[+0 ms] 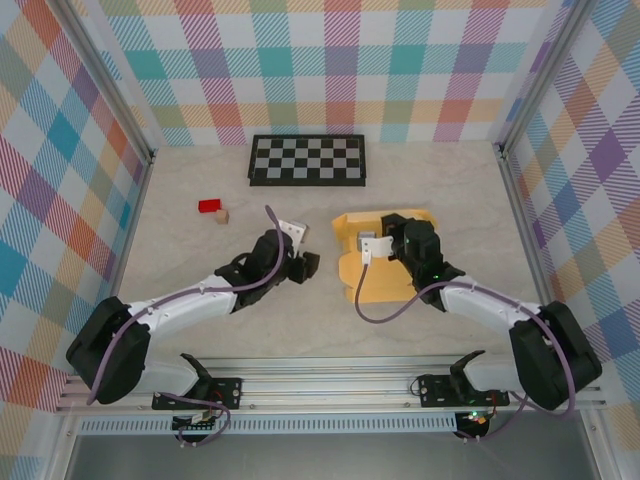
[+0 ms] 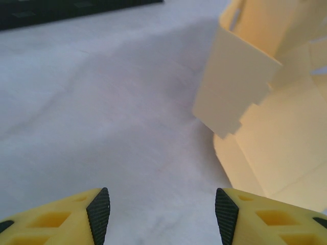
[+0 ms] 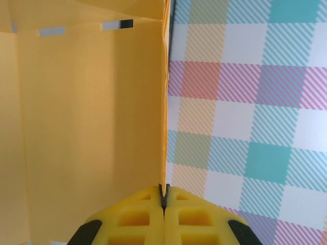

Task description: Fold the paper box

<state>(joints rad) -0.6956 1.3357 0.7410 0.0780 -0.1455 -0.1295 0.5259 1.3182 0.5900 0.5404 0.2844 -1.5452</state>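
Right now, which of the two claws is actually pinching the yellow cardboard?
The right gripper: it is shut on a thin edge of the paper box. The left gripper stands open over the table beside the box, holding nothing.

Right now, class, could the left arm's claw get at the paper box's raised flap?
Probably yes. The left claw is open and empty, and bare table lies between it and the paper box, whose flap stands just ahead to its right.
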